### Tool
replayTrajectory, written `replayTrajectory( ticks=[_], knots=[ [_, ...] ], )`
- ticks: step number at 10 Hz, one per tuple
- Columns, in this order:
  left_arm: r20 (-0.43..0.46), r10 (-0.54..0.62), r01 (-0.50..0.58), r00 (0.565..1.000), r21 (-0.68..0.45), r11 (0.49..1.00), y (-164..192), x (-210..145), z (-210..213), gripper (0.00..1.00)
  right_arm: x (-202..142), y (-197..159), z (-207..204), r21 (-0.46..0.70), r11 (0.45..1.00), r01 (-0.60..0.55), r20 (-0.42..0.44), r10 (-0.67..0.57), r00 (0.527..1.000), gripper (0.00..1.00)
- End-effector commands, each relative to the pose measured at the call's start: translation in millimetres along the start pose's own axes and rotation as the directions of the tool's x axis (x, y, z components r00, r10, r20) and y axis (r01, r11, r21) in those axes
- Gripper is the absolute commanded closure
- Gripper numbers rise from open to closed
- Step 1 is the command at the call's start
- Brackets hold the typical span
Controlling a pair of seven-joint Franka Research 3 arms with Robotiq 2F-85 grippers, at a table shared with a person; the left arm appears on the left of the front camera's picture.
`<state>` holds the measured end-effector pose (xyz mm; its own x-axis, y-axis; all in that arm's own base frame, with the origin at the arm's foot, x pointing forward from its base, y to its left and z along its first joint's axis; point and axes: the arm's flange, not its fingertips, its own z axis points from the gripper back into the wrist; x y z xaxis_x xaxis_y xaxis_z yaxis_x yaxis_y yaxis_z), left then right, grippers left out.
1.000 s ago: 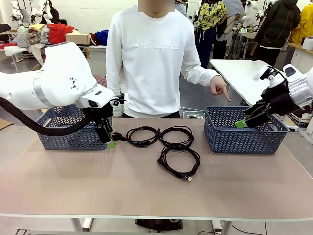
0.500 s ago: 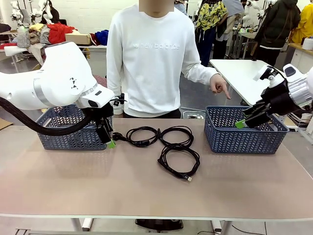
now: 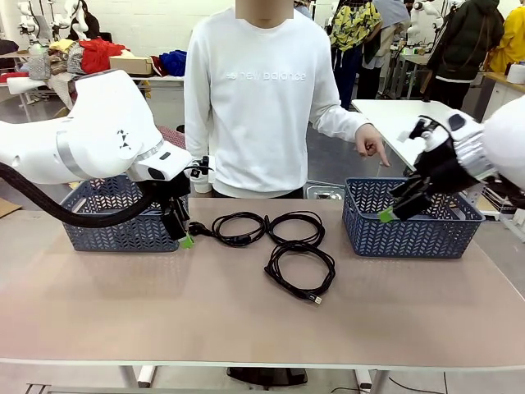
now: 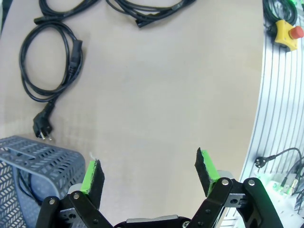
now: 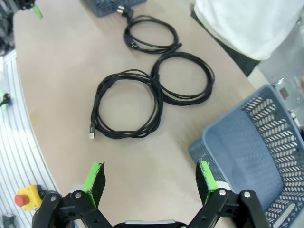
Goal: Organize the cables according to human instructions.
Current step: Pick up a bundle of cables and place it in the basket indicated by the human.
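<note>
The left gripper [image 4: 148, 161] hangs with its jaws spread wide and nothing between the green pads. Its arm reaches in low, with the wrist bent so the fingers point almost straight down. The tips are close over the table [image 3: 123, 312], just beside the front corner of the left basket [image 3: 115, 226] that faces the cables.

The right gripper [image 5: 150, 166] is also spread wide and empty. Its fingers slant down and back toward the left basket. It hovers well apart from that basket, over the near wall of the right basket [image 3: 410, 234].

Three cables lie loose on the table, all on the side of the left basket that faces the right basket:
- The plug-ended coil [image 3: 238, 227] is nearest, and its mains plug [image 4: 40, 130] rests just beside the left basket's wall.
- The middle coil [image 3: 297, 226] lies one step farther from the left basket and touches the first.
- The near coil [image 3: 301, 267] lies farther still and closer to the robot's edge. It overlaps the middle coil's rim, and its small connector [image 5: 91, 135] points outward.

In the left wrist view a bit of black cord [image 4: 21, 185] shows through the left basket's lattice. I cannot tell whether it is a whole coil.

There are two blue lattice baskets. The person stands across the table, with one hand [image 3: 371, 146] above the right basket's far wall, index finger pointing down, well apart from the left basket.
</note>
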<state>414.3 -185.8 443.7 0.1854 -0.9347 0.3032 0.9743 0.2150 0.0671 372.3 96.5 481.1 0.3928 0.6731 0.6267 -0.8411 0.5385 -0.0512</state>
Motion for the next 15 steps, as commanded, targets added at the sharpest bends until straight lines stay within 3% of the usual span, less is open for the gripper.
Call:
replayTrajectory(
  ticks=[1,4,9,15],
  knots=[
    [-0.001,0.003,-0.003,1.0,-0.002,1.0,0,-1,2,0.0,28,5,-16,0.005,1.0,0.016,-0.063,-0.015,0.998,0.0],
    [-0.001,0.003,-0.003,1.0,-0.002,1.0,0,-1,2,0.0,53,32,-63,0.022,1.0,-0.012,-0.189,0.016,0.982,0.0],
    [-0.001,0.003,-0.003,1.0,-0.002,1.0,0,-1,2,0.0,63,56,-122,0.067,0.998,0.002,-0.291,0.018,0.957,0.0],
    [-0.001,0.003,-0.003,1.0,-0.002,1.0,0,-1,2,0.0,54,60,-127,0.079,0.997,-0.022,-0.278,0.043,0.96,0.0]
  ],
)
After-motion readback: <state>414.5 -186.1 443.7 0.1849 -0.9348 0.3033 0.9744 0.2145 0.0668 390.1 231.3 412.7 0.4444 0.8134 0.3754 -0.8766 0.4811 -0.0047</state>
